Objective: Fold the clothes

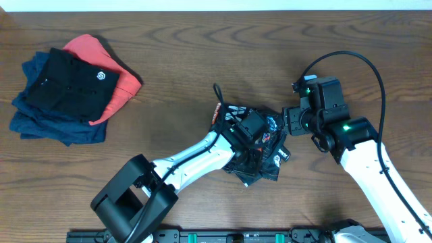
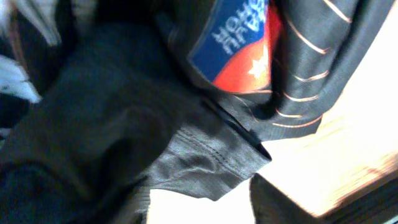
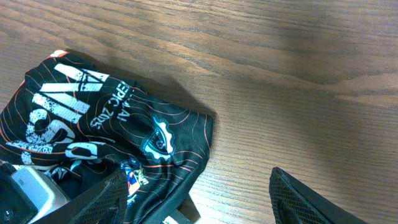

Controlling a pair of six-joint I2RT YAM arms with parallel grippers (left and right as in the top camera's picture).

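Note:
The black jersey (image 1: pixel 268 160) with orange-and-white contour lines and white lettering lies crumpled at the table's middle. My left gripper (image 1: pixel 251 135) is down on top of the bunch. In the left wrist view its fingers (image 2: pixel 202 208) are apart, with the shirt's hem (image 2: pixel 205 162) and a blue-and-red logo just ahead of them and bare table between them. My right gripper (image 1: pixel 288 123) is at the jersey's right edge. In the right wrist view it is wide open (image 3: pixel 193 202), its left finger over the fabric (image 3: pixel 93 118) and its right finger over bare wood.
A pile of folded garments sits at the far left: a plain black shirt with a white emblem (image 1: pixel 75 84) on a coral-red one (image 1: pixel 125 84) and navy ones (image 1: pixel 54 128). The table (image 1: pixel 202 54) is dark wood.

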